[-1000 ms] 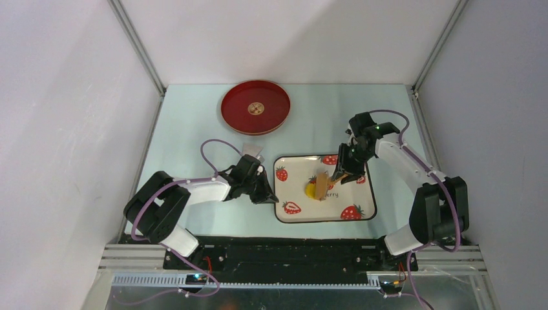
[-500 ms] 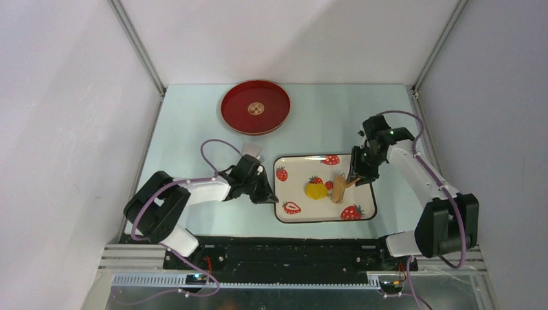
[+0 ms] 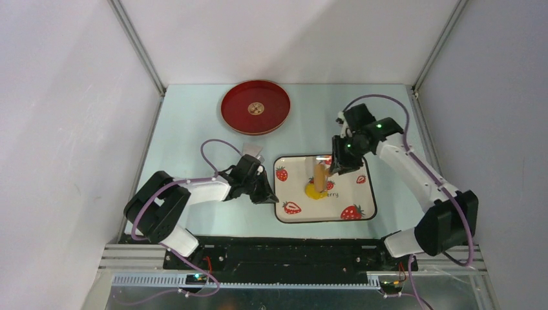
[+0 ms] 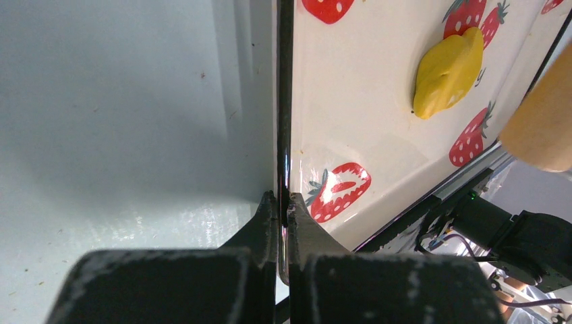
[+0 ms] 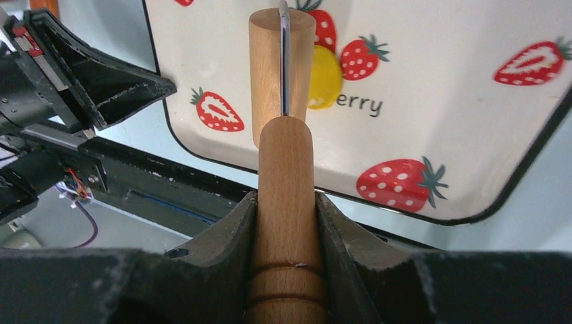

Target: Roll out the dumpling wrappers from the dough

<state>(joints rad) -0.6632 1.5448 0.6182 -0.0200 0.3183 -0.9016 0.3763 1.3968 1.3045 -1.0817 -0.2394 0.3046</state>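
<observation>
White strawberry-print tray (image 3: pixel 352 197) sits on the table (image 3: pixel 194 129) just ahead of the arm bases. Left fingers (image 3: pixel 267 194) are clenched on the tray's left rim; in the left wrist view the thin black edge is pinched between them near a printed strawberry. Yellow dough (image 3: pixel 315 191) lies near the tray's middle, an irregular soft lump, beside the "erry" lettering. Right fingers (image 3: pixel 332 169) come in from the far right and are grasping the wooden roller (image 3: pixel 321 173) by its handle, one finger on each side. Roller points down and towards the left arm, tilted. In the right wrist view its thick end overlaps the dough's left part. Can't tell whether it's touching or just above. Further back, well apart from the tray, a round red plate (image 3: pixel 236 106) sits on the table's far left, with a small pale disc-like thing (image 3: pixel 256 108) at its centre, too small to make out.
</observation>
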